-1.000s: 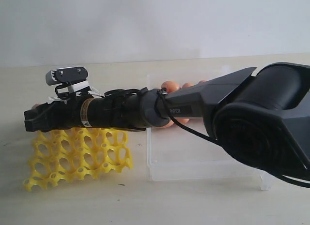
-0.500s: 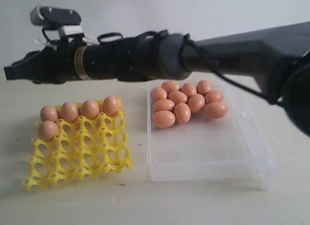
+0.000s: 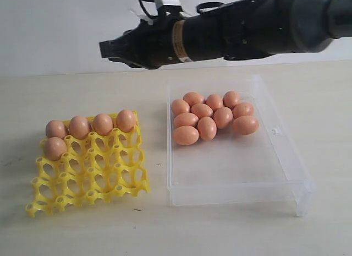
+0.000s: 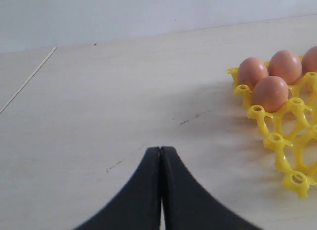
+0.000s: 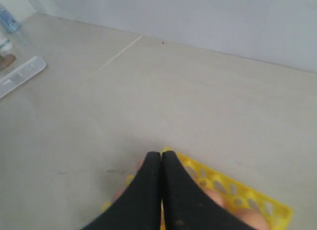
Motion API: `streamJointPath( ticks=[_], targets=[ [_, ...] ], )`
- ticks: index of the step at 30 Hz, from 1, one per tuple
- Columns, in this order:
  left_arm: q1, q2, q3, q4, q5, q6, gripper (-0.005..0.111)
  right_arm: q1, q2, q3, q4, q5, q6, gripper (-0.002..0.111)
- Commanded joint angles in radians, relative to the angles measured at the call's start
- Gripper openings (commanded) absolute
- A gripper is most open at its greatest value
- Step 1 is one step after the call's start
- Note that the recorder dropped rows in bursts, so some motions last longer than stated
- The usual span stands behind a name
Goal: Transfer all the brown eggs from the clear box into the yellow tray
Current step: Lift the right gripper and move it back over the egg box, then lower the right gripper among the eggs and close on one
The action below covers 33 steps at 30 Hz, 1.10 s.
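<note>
The left gripper (image 4: 161, 152) is hanging well above the bare table (image 4: 99, 101), just beside the tray's left edge. Its two black jaws are pressing flat together and holding nothing. It is probably waiting out of the way while the other arm is doing the work.

The yellow tray (image 3: 88, 179) is sitting on the left side of the table. Five brown eggs (image 3: 80, 125) are resting in it, each one in its own cup, so they are not rolling around. Four are making a row along the back, and one is starting the next row at the left end. The other cups are showing empty, so I think the tray is being filled from the back first.

The right gripper (image 3: 105, 49) is reaching in from the right, high up in the air, above the tray. Its jaws are closed tight and no egg is in them. Staying high is likely keeping it from bumping the eggs. It is going to need to open before it can pick one up.

The clear box (image 3: 236, 168) is lying on the right. Eleven eggs are huddling together at its far end, touching each other. The near half is showing bare. So eleven are waiting to go across.
</note>
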Motion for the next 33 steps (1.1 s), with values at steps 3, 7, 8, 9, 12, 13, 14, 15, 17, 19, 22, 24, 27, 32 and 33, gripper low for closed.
streamJointPath(
  ticks=[3,7,8,9,12,13,14,15,17,19,22,24,27,32,33],
  targets=[
    [-0.006,-0.006,-0.004,0.001,-0.008,-0.005,0.0,-0.04,-0.199,0.274,0.387,0.221,-0.722,0.0],
    [-0.006,-0.006,-0.004,0.001,-0.008,-0.005,0.0,-0.04,-0.281,0.324,0.648,0.675,-1.338,0.0],
    [-0.006,-0.006,-0.004,0.001,-0.008,-0.005,0.0,-0.042,-0.289,0.319,0.716,0.752,-1.466,0.0],
    [-0.006,-0.006,-0.004,0.001,-0.008,-0.005,0.0,-0.044,-0.289,0.312,0.772,0.805,-1.566,0.0],
    [-0.006,-0.006,-0.004,0.001,-0.008,-0.005,0.0,-0.044,-0.277,0.28,0.989,0.991,-1.827,0.0],
    [-0.006,-0.006,-0.004,0.001,-0.008,-0.005,0.0,-0.044,-0.264,0.267,1.04,1.065,-1.92,0.0],
    [-0.006,-0.006,-0.004,0.001,-0.008,-0.005,0.0,-0.044,-0.249,0.252,1.077,1.127,-2.003,0.0],
    [-0.006,-0.006,-0.004,0.001,-0.008,-0.005,0.0,-0.044,-0.234,0.241,1.097,1.168,-2.061,0.0],
    [-0.006,-0.006,-0.004,0.001,-0.008,-0.005,0.0,-0.046,-0.194,0.204,1.129,1.214,-2.14,0.0],
    [-0.006,-0.006,-0.004,0.001,-0.008,-0.005,0.0,-0.048,-0.152,0.163,1.122,1.23,-2.145,0.002],
    [-0.006,-0.006,-0.004,0.001,-0.008,-0.005,0.0,-0.048,-0.083,0.105,1.033,1.275,-2.148,0.009],
    [-0.006,-0.006,-0.004,0.001,-0.008,-0.005,0.0,-0.057,-0.052,0.074,0.995,1.291,-2.163,0.017],
    [-0.006,-0.006,-0.004,0.001,-0.008,-0.005,0.0,-0.06,-0.012,0.045,0.957,1.285,-2.163,0.033],
    [-0.006,-0.006,-0.004,0.001,-0.008,-0.005,0.0,-0.06,0.047,0.036,0.987,1.267,-2.22,0.054],
    [-0.006,-0.006,-0.004,0.001,-0.008,-0.005,0.0,-0.06,0.057,0.036,0.99,1.262,-2.224,0.057]
  ],
)
